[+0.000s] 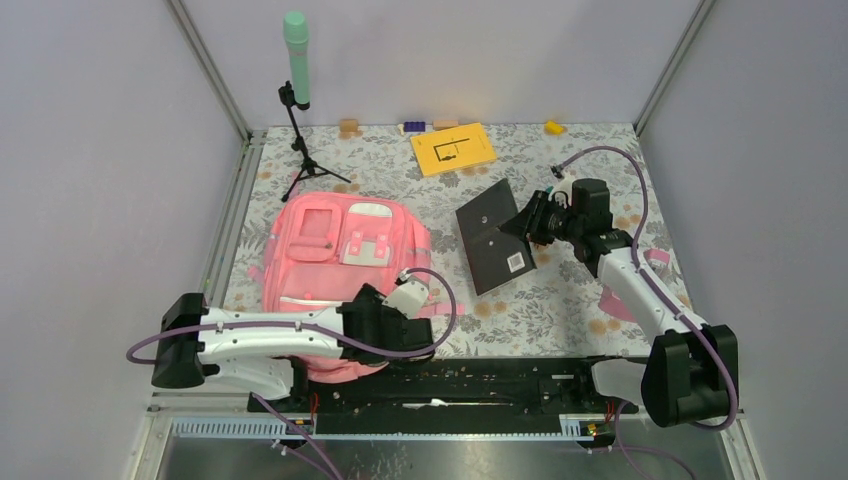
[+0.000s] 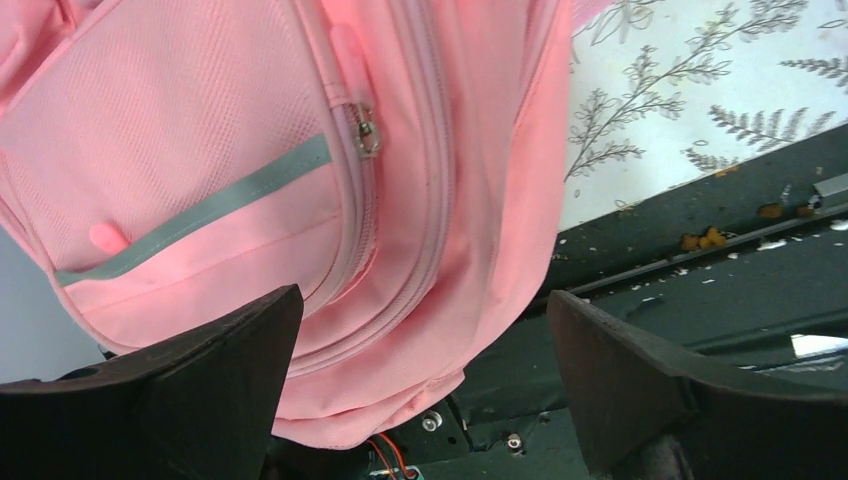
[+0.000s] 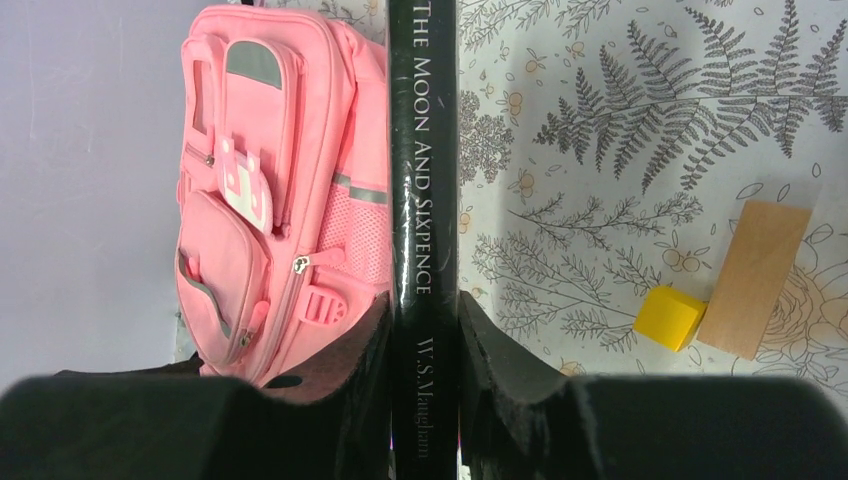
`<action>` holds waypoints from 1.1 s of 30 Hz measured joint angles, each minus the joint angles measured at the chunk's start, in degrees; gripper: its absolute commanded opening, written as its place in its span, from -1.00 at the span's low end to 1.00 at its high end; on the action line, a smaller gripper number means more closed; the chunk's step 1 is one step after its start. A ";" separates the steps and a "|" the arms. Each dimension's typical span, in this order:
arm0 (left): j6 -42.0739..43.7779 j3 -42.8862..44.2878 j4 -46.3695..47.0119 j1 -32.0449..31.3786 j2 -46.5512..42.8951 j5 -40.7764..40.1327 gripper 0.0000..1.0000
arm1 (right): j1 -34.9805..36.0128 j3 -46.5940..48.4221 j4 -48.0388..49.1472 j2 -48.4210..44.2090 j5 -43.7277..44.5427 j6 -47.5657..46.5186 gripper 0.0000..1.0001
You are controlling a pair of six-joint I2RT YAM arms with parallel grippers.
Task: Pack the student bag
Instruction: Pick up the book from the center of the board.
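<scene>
The right end effector (image 3: 424, 315) clamps a black book (image 1: 492, 232), centre right; the left end effector (image 2: 422, 300) gapes empty over the backpack (image 1: 330, 235).

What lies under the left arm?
The near end of the bag lies under the left arm, and the open left gripper hangs over that end. The arm hides the fabric beneath it, so anything else there cannot be seen.

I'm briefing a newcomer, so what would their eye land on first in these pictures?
The big pink bag lies flat left of centre on the floral table, with the open left gripper over its near end. To its right, the right gripper clamps a black book, tilted. A yellow book lies at the back.
</scene>
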 measured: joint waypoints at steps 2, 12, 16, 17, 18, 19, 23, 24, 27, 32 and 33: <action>-1.36 -0.50 -0.96 -0.07 -0.15 -0.50 0.97 | 0.00 -0.07 -0.74 -0.46 0.00 0.07 -1.00; -4.11 -3.19 -2.08 0.50 0.76 -0.79 0.97 | -0.07 -0.83 -1.64 -3.67 -0.20 1.33 -1.00; -4.48 -3.41 -2.08 1.25 3.85 -1.73 0.63 | -0.09 -1.22 -1.62 -4.57 -1.33 2.03 -1.00; -4.55 -3.37 -2.10 1.36 4.55 -2.21 0.40 | -0.09 -1.22 -1.66 -4.59 -1.92 2.08 -1.00; -4.72 -3.28 -2.12 1.44 5.03 -2.51 0.21 | -0.09 -1.22 -1.79 -4.59 -2.36 2.08 -1.00; -4.55 -3.08 -2.21 1.55 5.49 -2.80 0.03 | -0.09 -1.22 -1.92 -4.59 -2.93 2.10 -1.00; -2.84 -1.29 -2.60 2.99 6.54 -3.48 -0.38 | -0.09 -1.22 -2.25 -4.63 -6.62 2.51 -1.00; -2.29 -0.68 -2.69 3.48 6.62 -3.54 -0.41 | -0.09 -1.22 -2.51 -4.74 -7.39 2.56 -1.00; 0.63 2.29 -3.17 5.09 6.75 -4.66 -0.61 | -0.09 -1.57 -4.70 -6.05 -9.29 2.40 -1.00; 8.83 10.58 -3.82 8.52 6.75 -6.16 -1.00 | 0.13 -5.27 -7.78 -10.03 -12.37 2.19 -1.00; 10.95 12.33 -3.58 9.25 6.75 -6.32 -1.00 | 0.37 -6.49 -8.83 -10.97 -12.83 2.23 -1.00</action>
